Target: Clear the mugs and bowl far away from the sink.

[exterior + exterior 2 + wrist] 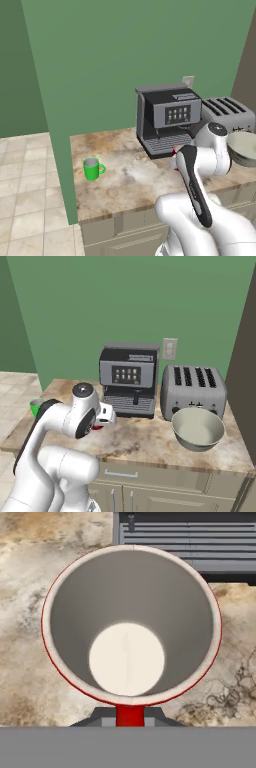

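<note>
In the hand view I look straight down into the red mug [131,624], with its pale inside and red rim. My gripper [130,714] is shut on the mug's red handle at the bottom of that view. The mug is over the marble counter [30,677], just in front of the coffee machine's drip tray [190,542]. A sliver of the red mug [98,427] peeks out below my wrist. The green mug [92,169] stands upright near the counter's left end. The bowl [198,429] sits at the right, before the toaster. The sink is out of view.
A grey coffee machine [129,381] and a silver toaster [192,388] stand along the back wall. A green wall panel [55,125] bounds the counter at the back, and a dark cabinet side [245,381] closes the right end. Bare marble lies between the green mug and the coffee machine.
</note>
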